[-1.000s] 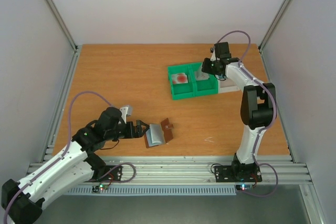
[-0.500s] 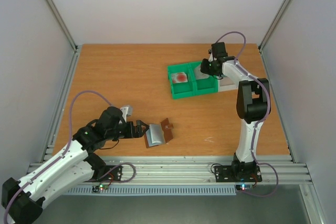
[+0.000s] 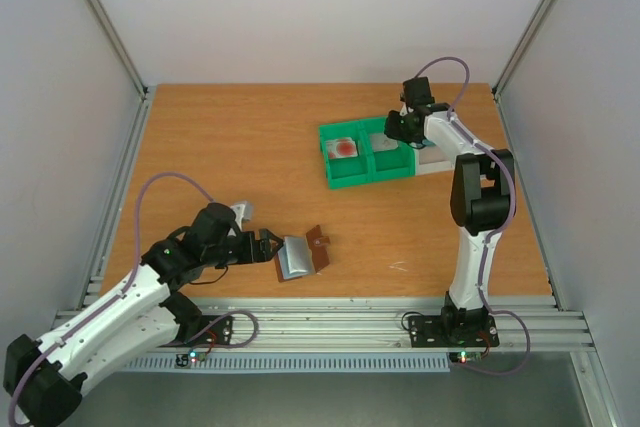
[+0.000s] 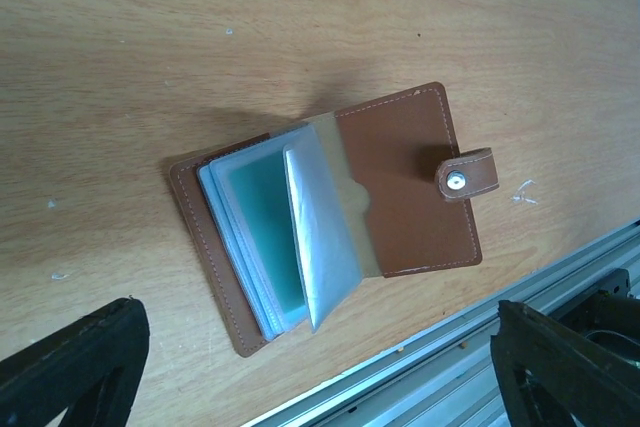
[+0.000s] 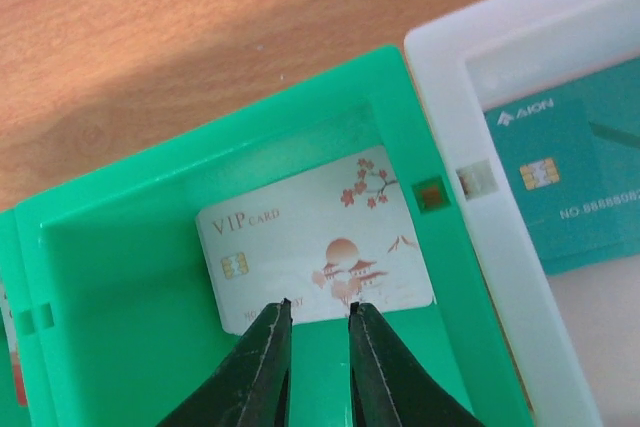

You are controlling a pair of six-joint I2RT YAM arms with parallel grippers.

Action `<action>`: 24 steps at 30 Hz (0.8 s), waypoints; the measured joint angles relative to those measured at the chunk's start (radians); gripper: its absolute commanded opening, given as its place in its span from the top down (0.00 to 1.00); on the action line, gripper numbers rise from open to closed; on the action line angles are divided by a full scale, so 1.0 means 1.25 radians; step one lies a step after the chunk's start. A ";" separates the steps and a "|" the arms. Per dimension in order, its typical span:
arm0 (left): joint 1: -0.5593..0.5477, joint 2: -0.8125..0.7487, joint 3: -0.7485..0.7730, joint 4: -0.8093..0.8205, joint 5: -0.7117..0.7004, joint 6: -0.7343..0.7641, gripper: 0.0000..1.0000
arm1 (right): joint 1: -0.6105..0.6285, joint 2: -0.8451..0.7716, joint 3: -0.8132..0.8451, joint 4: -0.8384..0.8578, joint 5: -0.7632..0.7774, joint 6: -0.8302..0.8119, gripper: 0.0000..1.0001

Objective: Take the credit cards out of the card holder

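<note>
The holder (image 4: 400,182) is brown with pale stitching and a silver snap, clear grey and teal inside. The bench (image 3: 230,147) is orange wood grain. The green tray (image 5: 400,117) holds a white card (image 5: 300,237) with red blossoms. At its 3 o'clock, the white tray (image 5: 450,57) holds a teal card (image 5: 570,177).

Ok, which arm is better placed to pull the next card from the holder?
Left: the left claw sits open beside the card holder; the right claw hangs far away over the green tray.

Wooden table (image 3: 220,167) carrying three things, open card holder (image 3: 298,257) lying near front edge, green tray (image 3: 370,178) sitting back right, white tray (image 5: 445,97) touching its side
</note>
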 measured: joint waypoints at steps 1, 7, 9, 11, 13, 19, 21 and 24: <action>0.000 0.002 0.000 0.000 0.000 -0.001 0.09 | 0.000 -0.001 0.000 -0.008 -0.002 0.000 0.80; 0.000 0.003 -0.014 0.018 0.024 -0.023 0.11 | 0.000 -0.034 0.003 -0.079 -0.038 0.016 0.74; 0.000 0.004 -0.026 0.030 0.035 -0.034 0.11 | 0.001 -0.065 0.003 -0.100 -0.047 0.027 0.72; 0.000 0.007 -0.036 0.041 0.045 -0.044 0.11 | 0.003 -0.101 0.002 -0.119 -0.052 0.040 0.71; 0.000 0.013 -0.046 0.061 0.057 -0.057 0.11 | 0.005 -0.139 -0.001 -0.134 -0.056 0.055 0.70; 0.011 0.015 -0.104 0.145 0.083 -0.111 0.14 | 0.036 -0.270 -0.102 -0.139 -0.098 0.105 0.65; 0.018 0.018 -0.124 0.172 0.089 -0.132 0.14 | 0.062 -0.305 -0.147 -0.143 -0.114 0.118 0.60; 0.030 0.028 -0.151 0.215 0.102 -0.160 0.15 | 0.109 -0.345 -0.207 -0.147 -0.134 0.135 0.54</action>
